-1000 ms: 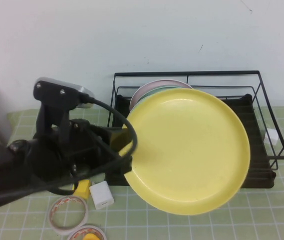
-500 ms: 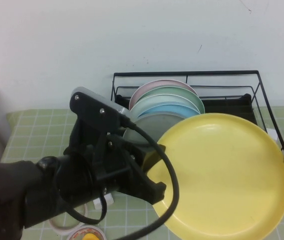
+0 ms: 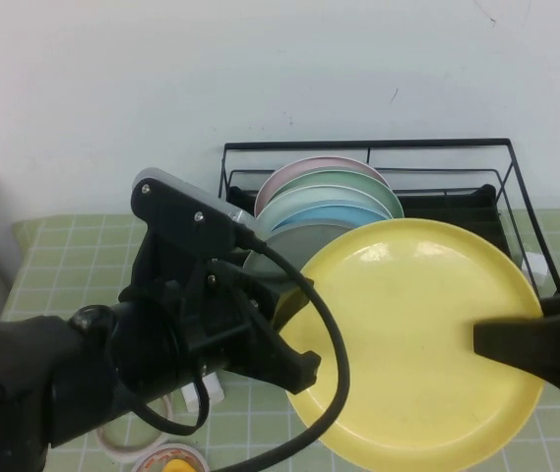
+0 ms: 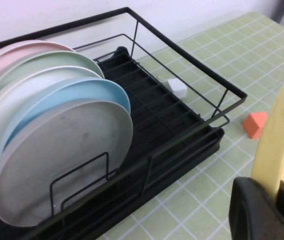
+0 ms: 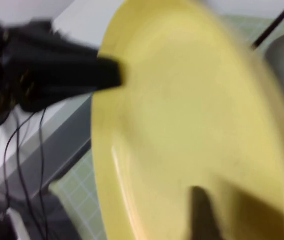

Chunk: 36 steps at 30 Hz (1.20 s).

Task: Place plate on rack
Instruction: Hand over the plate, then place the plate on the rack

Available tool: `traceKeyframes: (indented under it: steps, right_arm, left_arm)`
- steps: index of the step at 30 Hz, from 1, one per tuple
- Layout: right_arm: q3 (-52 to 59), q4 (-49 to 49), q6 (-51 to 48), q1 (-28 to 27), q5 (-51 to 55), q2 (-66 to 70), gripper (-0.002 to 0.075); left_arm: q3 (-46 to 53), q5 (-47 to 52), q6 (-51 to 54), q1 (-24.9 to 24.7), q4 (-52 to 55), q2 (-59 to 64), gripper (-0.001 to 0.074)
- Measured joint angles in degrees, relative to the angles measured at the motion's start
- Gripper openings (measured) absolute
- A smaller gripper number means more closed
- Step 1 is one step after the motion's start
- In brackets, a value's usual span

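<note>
Left gripper [image 3: 294, 339]: raised mid-frame, clamped on the plate [image 3: 422, 344] rim.
Right gripper [image 3: 491, 339]: low right, finger over the plate face.

The plate [image 3: 412, 344] hides the rack's [image 3: 501, 211] front and is itself cut off by the high view's lower edge. The left gripper [image 3: 294, 339] covers its near rim; the right gripper [image 3: 516, 339] runs off the frame's right side. The right wrist view is blurred.
</note>
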Motion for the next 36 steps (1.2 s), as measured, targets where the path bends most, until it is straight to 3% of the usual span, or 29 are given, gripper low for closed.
traceKeyframes:
  steps: [4,5,9,11,15,17,21,23,25,30,31,33,36]
  right_arm:
    - [-0.03,0.43,-5.77,0.0,2.26,2.89,0.0131]
    - [-0.03,0.99,-6.75,0.0,2.41,3.48,0.0115]
    - [-1.38,3.79,-12.84,0.0,2.6,5.53,0.0119]
    - [-3.11,4.04,-16.18,0.0,2.33,6.85,0.0119]
    - [-8.04,4.04,-22.76,0.0,2.08,9.89,0.0119]
    - [-11.61,4.04,-25.25,0.0,1.79,11.97,0.0119]
    - [-19.83,3.8,-27.67,0.0,0.24,16.2,0.0118]
    - [-24.92,3.29,-28.12,0.0,-0.57,18.95,0.0118]
    - [-29.8,2.46,-29.14,0.0,-0.95,21.55,0.0118]
    - [-38.01,0.67,-34.52,1.67,-1.83,27.86,0.0118]
    - [-39.25,0.07,-35.63,2.44,-1.95,29.03,0.0118]
    - [-41.35,-1.44,-37.57,4.17,-2.41,31.05,0.0118]
    - [-43.02,-4.17,-39.3,7.53,-5.96,34.25,0.0118]
  left_arm:
    - [0.0,-0.27,0.5,0.0,0.0,0.0,0.0004]
    - [-0.12,-0.39,0.61,0.0,0.0,0.0,0.0006]
    - [-1.67,-1.37,1.01,0.0,0.0,0.0,0.0061]
    - [-2.76,-1.59,1.14,0.0,-0.14,0.0,0.0156]
    - [-3.97,-4.33,1.25,0.0,-0.36,-0.42,0.0426]
    - [-4.06,-8.75,1.25,0.0,-0.36,-1.61,0.0516]
    - [-3.74,-19.91,0.34,0.0,-1.13,-6.43,0.0578]
    - [-2.85,-23.89,0.21,0.0,-1.41,-9.75,0.0561]
    - [-1.23,-26.22,0.21,0.0,-1.64,-14.02,0.0497]
    - [6.08,-26.69,-0.28,0.0,-1.77,-24.14,0.0143]
    - [7.48,-26.69,-0.49,0.0,-1.88,-25.65,0.0102]
    - [10.98,-26.8,-1.2,0.0,-1.9,-29.24,0.0039]
    - [15.24,-26.8,-3.42,0.0,-1.9,-34.07,0.0012]
